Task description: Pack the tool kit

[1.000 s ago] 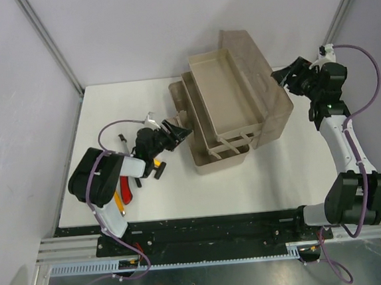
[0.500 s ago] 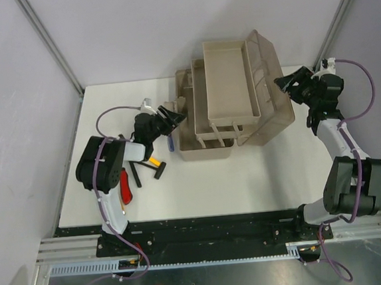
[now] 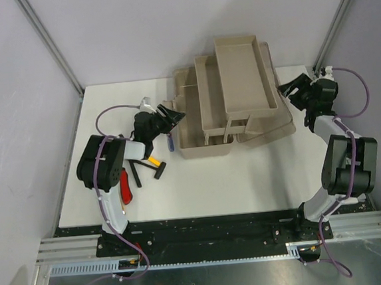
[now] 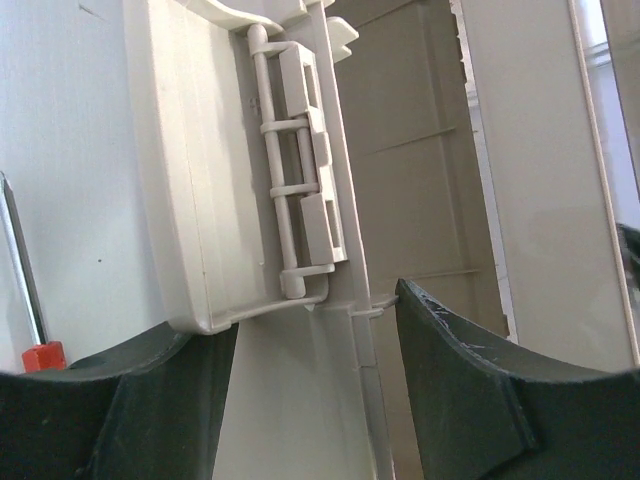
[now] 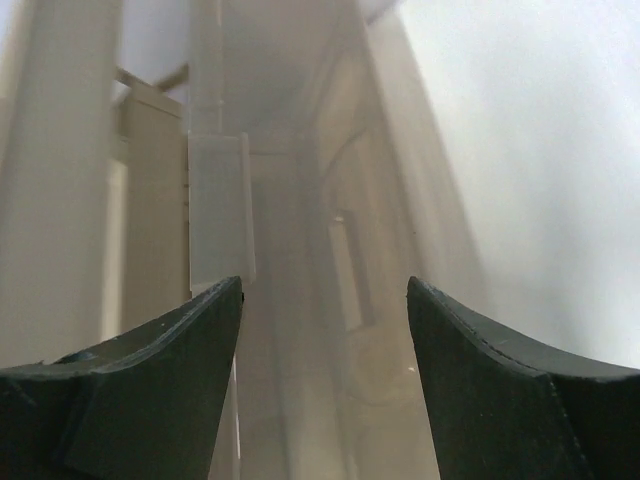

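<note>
The beige toolbox (image 3: 204, 148) stands open at mid table, its fold-out trays (image 3: 241, 78) raised and its translucent lid (image 3: 279, 127) lying to the right. My left gripper (image 3: 175, 115) is at the box's left end. In the left wrist view it (image 4: 315, 300) stands open, with the latched end wall (image 4: 300, 180) between its fingers. My right gripper (image 3: 284, 89) is by the lid's right edge, and it (image 5: 323, 282) stands open with the hazy lid (image 5: 330, 250) just ahead. A blue-handled tool (image 3: 170, 143), a yellow and black tool (image 3: 153, 162) and a red-handled tool (image 3: 124, 186) lie left of the box.
A black tool (image 3: 134, 173) lies among the hand tools beside the left arm. A red tip (image 4: 42, 355) and a metal shaft (image 4: 20, 260) show at the left wrist view's edge. Metal frame posts rise at the table's back corners.
The toolbox has swung from a slant to square with the table and moved back. Its lid dropped lower on the right. The right gripper came down lower.
</note>
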